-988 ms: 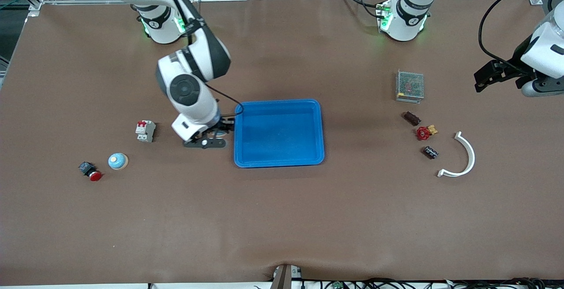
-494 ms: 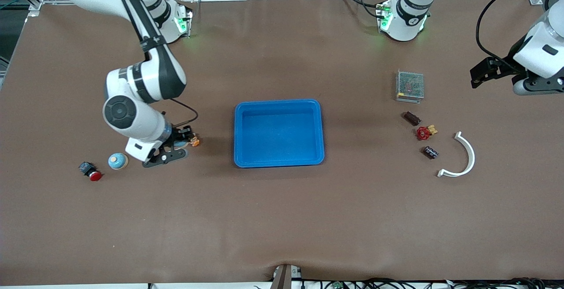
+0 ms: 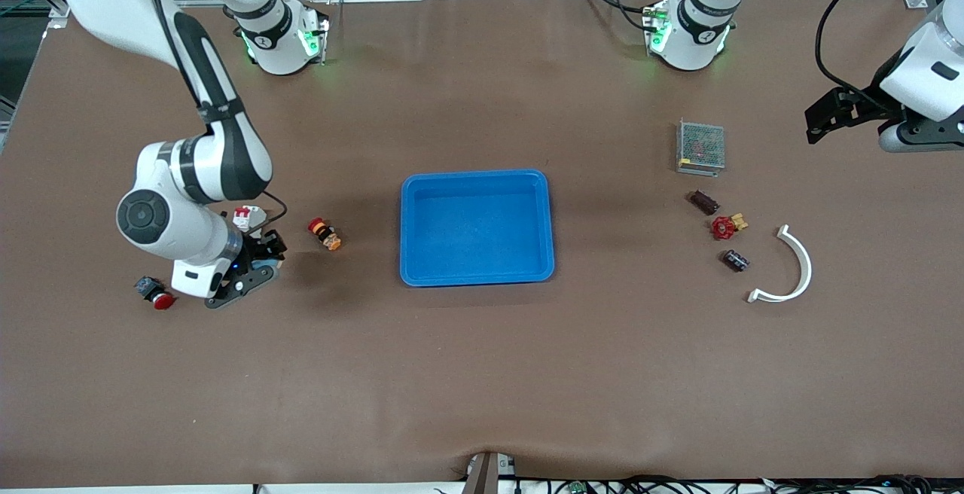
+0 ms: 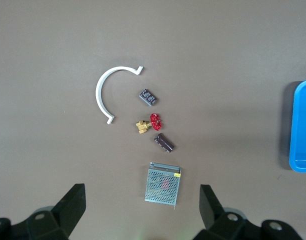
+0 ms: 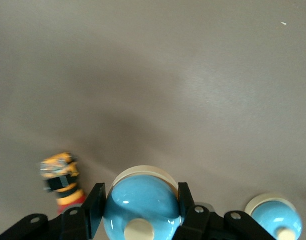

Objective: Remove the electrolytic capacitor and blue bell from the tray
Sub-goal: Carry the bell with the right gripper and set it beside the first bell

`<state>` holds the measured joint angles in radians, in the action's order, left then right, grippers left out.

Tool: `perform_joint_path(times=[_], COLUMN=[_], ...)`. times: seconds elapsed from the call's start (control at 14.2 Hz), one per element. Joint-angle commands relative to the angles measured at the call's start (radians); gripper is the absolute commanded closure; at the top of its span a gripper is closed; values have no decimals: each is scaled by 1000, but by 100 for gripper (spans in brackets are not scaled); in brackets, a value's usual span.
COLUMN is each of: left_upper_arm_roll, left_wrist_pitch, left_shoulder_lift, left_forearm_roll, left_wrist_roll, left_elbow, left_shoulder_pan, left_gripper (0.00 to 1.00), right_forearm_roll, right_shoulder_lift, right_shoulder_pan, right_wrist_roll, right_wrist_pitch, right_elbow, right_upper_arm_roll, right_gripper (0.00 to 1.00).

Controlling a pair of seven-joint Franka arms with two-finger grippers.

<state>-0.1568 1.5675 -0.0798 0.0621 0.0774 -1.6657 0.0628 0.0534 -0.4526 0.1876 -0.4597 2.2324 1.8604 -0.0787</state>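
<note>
My right gripper (image 3: pixel 252 266) is shut on a blue dome bell (image 5: pixel 143 205), its fingers (image 5: pixel 95 205) against both sides. It hangs just above the table near the right arm's end, beside a red-and-white breaker (image 3: pixel 245 215). A second blue bell (image 5: pixel 273 216) sits on the table close by; the arm hides it in the front view. The black capacitor (image 3: pixel 736 260) lies near the left arm's end beside a white arc; it also shows in the left wrist view (image 4: pixel 148 97). My left gripper (image 3: pixel 819 123) is open and empty (image 4: pixel 142 189), high over that end.
A blue tray (image 3: pixel 477 178) stands mid-table. An orange-and-red part (image 3: pixel 325 234) lies between it and my right gripper. A red push button (image 3: pixel 154 292) is near the right arm's end. A mesh box (image 3: pixel 700 146), dark brown part (image 3: pixel 705 202), red valve (image 3: pixel 724 227) and white arc (image 3: pixel 798 268) surround the capacitor.
My right arm has swung from beside the tray toward its own end of the table, carrying the bell, and now covers the other bell. The left gripper has barely shifted.
</note>
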Motion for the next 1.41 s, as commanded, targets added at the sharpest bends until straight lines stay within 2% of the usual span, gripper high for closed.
perform_joint_path(times=[0.0, 0.21, 0.92, 0.99, 1.06, 1.13, 1.34], left_upper_arm_roll=[-4, -9, -7, -6, -6, -7, -7], left_wrist_pitch=[-18, -18, -21, -29, -29, -29, -30], left_shoulder_lift=[0, 8, 3, 3, 3, 5, 6], left_forearm_roll=[-19, -18, -18, -18, -16, -9, -8], left_wrist_roll=[-21, -18, -17, -19, -18, -18, -19], left_elbow=[7, 10, 7, 9, 12, 18, 18], left_shoulder_pan=[2, 0, 5, 6, 6, 5, 6], left_gripper=[0, 0, 0, 0, 0, 0, 0], right_forearm_roll=[0, 2, 13, 13, 14, 17, 19], right_shoulder_lift=[-41, -96, -147, -147, -147, -147, -144], right_shoulder_pan=[-20, -22, -30, -31, -34, -36, -33], right_wrist_roll=[-40, -42, -60, -60, -59, -57, -50], right_wrist_pitch=[47, 122, 174, 174, 173, 171, 159], right_elbow=[-3, -3, -3, -3, -4, -6, -17], right_upper_arm_roll=[17, 19, 20, 20, 22, 22, 22], right_gripper=[54, 54, 51, 43, 25, 0, 0])
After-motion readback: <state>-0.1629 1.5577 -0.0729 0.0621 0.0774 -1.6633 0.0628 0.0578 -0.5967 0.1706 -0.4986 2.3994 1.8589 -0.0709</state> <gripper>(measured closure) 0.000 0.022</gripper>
